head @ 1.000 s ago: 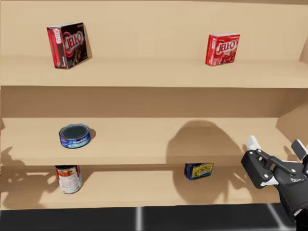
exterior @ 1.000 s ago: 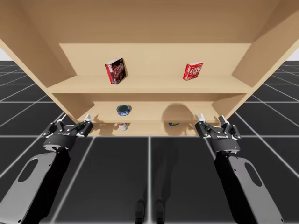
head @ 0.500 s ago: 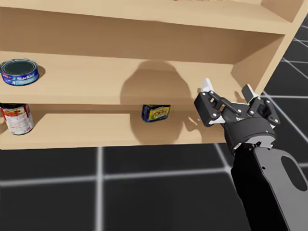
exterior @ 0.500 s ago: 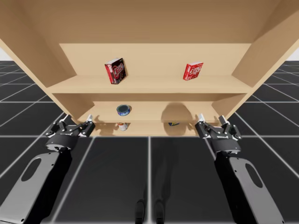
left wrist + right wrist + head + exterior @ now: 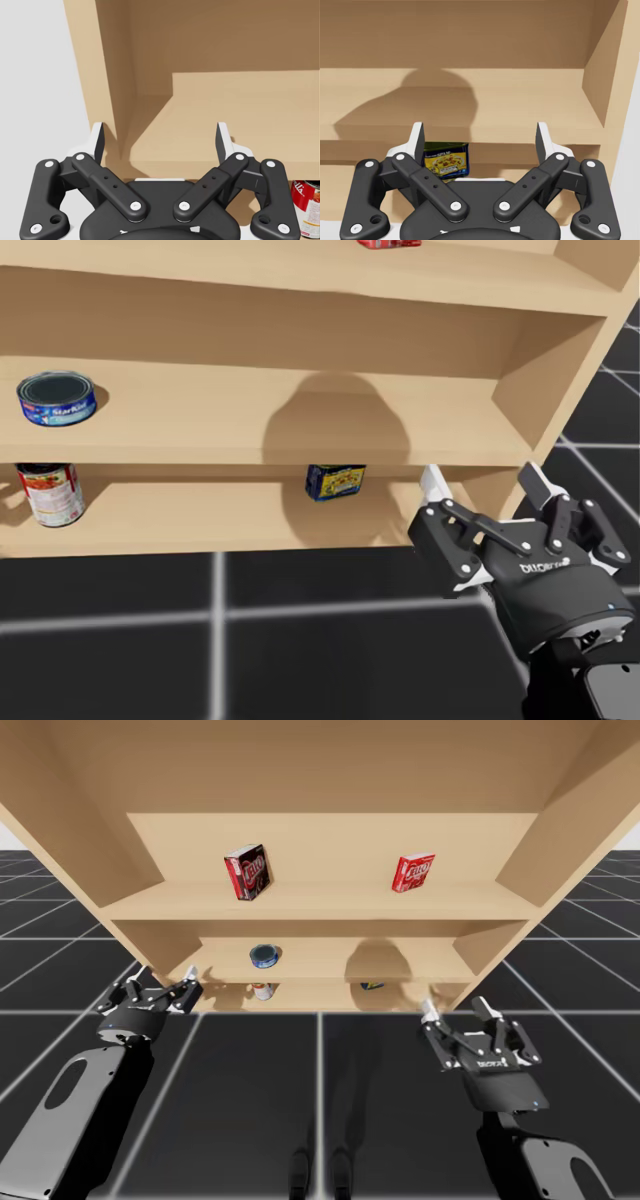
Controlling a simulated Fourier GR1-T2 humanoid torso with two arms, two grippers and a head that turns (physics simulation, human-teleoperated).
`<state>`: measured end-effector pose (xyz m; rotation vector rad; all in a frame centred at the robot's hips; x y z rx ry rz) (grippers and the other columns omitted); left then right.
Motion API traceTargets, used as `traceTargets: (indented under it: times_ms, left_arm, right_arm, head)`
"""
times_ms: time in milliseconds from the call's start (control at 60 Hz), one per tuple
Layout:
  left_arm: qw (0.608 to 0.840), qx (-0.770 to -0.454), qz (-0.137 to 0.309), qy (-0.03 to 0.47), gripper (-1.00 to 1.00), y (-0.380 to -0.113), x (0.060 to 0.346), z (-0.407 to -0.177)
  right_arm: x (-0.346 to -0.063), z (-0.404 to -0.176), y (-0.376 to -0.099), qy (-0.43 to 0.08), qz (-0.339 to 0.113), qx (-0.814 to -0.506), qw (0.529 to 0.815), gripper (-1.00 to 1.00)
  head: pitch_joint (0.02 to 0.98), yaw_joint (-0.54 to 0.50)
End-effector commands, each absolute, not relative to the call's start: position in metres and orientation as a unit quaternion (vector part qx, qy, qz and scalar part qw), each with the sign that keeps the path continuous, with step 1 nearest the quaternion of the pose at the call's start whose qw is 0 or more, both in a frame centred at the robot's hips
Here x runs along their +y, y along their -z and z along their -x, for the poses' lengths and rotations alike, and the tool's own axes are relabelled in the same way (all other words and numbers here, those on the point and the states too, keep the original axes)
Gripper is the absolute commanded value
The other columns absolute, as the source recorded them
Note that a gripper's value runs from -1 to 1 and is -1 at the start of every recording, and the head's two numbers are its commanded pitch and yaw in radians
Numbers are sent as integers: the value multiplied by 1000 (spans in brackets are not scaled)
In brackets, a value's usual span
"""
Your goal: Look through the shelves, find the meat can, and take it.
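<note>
Meat can (image 5: 335, 481), the small blue-and-yellow boxy one, is sitting on the bottom shelf (image 5: 200, 520), well to the right of a red-and-white can (image 5: 50, 495). My right claw (image 5: 482, 485) hangs just in front of that shelf, fingers spread wide with nothing between them. Left claw (image 5: 165, 975) is spread apart too, over by the shelf's left end.
</note>
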<state>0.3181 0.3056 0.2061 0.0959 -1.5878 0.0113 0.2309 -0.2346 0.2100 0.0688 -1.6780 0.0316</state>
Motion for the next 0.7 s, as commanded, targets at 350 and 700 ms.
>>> traceTargets:
  times_ms: [350, 700]
  left_arm:
    - [700, -713, -38, -8, -1000, -207, 308, -318]
    - [700, -713, -41, -11, -1000, -207, 310, -318]
  right_arm:
    - [-198, -267, -153, -60, -49, -703, 707, -1000]
    - [-173, -330, -131, -87, -32, -685, 722, -1000]
  head:
    - [726, -190]
    - [734, -178]
